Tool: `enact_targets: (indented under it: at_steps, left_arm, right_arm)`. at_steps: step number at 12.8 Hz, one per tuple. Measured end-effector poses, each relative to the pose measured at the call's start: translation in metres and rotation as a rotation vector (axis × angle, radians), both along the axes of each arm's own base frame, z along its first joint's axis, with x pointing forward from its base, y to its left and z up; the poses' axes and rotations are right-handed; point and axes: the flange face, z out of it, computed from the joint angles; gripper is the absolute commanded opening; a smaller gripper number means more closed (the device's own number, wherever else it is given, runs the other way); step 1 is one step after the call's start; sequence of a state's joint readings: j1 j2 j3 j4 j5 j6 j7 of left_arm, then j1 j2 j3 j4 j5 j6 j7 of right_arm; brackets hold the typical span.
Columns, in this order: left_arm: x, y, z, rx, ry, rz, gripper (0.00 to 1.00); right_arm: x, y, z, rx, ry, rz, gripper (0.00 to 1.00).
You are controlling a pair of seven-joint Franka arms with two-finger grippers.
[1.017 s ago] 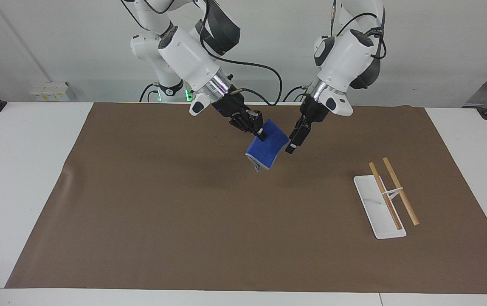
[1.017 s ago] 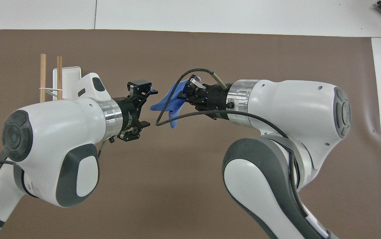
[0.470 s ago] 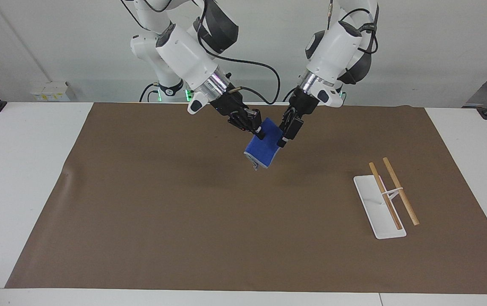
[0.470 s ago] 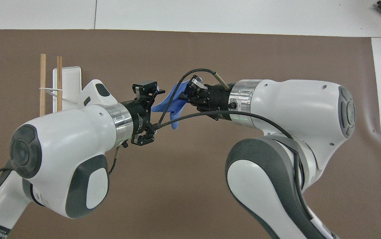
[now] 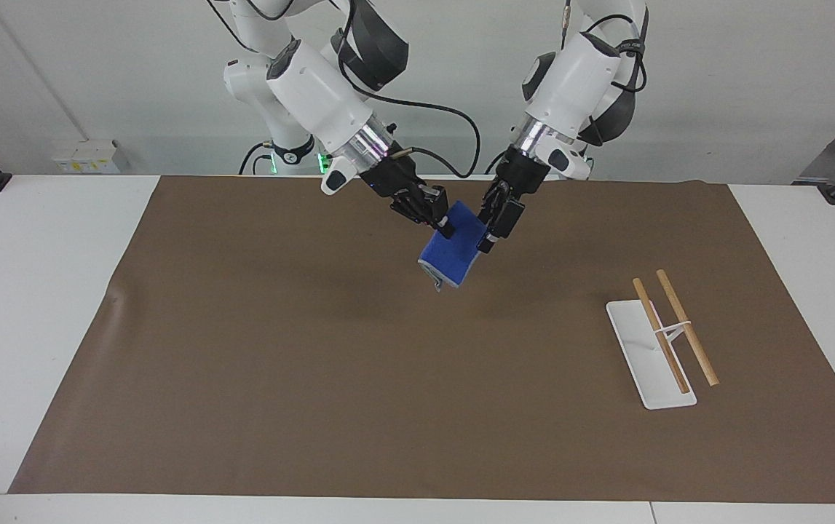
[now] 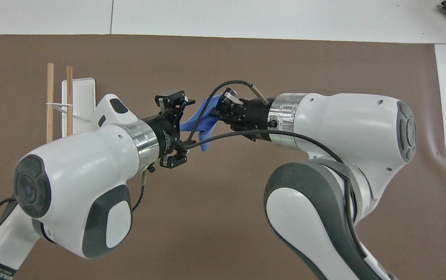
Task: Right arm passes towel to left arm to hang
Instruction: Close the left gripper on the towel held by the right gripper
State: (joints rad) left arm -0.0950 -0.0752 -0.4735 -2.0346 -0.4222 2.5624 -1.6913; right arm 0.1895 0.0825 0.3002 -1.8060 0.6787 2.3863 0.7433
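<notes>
Above mid-bench, toward the robots' edge, the towel (image 5: pixel 450 253) is held clamped in the right gripper (image 5: pixel 444 227), its free upper edge flanked by the parted left gripper (image 5: pixel 491 234) alongside.

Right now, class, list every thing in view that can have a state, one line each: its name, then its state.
towel: folded, hanging in the air over the brown mat, gripped at its upper edge.
right gripper: shut on the towel.
left gripper: open, its fingers around the towel's edge, not yet closed on it.
towel rack: standing on the mat toward the left arm's end, its two wooden bars bare.
brown mat: spread flat on the table.
</notes>
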Motion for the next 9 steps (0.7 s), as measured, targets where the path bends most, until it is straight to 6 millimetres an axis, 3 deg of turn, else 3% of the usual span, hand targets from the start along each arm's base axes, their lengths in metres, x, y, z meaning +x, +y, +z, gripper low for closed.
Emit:
enact_targets:
  at_steps: [3,4,9]
  left_arm:
    - [0.0031,0.0048,-0.0013,0.003,-0.001,0.005,0.05]
    - [0.0031,0.0049,-0.0021,0.009,-0.006,-0.006,0.0]
    - [0.0049,0.0092,-0.0059,0.063,-0.063,-0.103,0.0]
  right_arm:
    - [0.0,0.0,0.0,0.0,0.0,0.0,0.0]
    - [0.0,0.0,0.0,0.0,0.0,0.0,0.0]
    - [-0.0003,0.0002,-0.0003,-0.001,0.002,0.002,0.0]
